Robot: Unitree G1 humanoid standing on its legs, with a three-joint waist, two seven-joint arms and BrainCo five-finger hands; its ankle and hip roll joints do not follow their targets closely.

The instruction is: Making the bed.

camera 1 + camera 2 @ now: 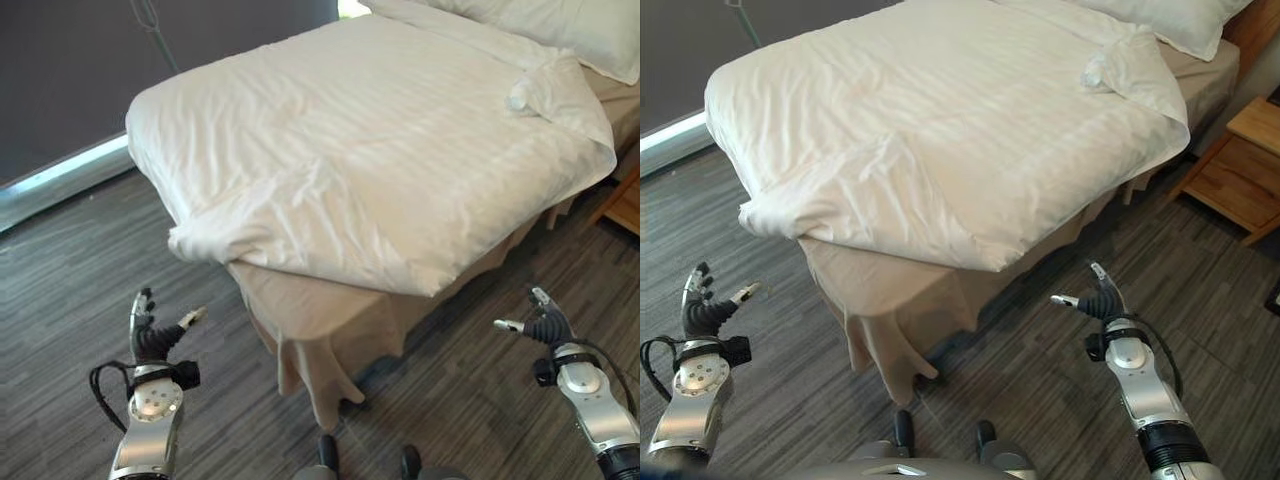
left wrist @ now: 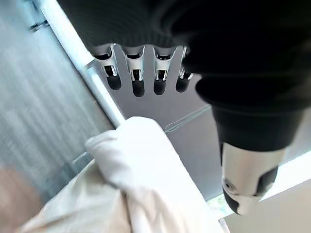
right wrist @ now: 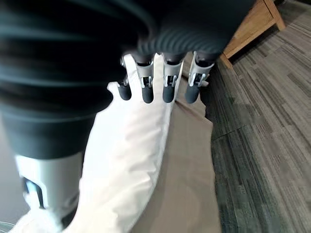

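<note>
Our left hand [image 1: 152,338] at lower left and right hand [image 1: 540,322] at lower right hang spread and empty. The duvet [image 1: 380,150] fills the frame's upper middle, mostly flat; we judge its rumpled near corner and turned-back top unfinished.

Grey wood-grain plank floor [image 1: 60,280], dark grey wall [image 1: 70,70] with pale lit strip at its base, wooden nightstand [image 1: 1240,165] at the bedside

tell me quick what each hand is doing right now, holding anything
Left hand: open, fingers straight, holding nothing, short of the white duvet.
Right hand: open, fingers straight, holding nothing, apart from the bed.
</note>
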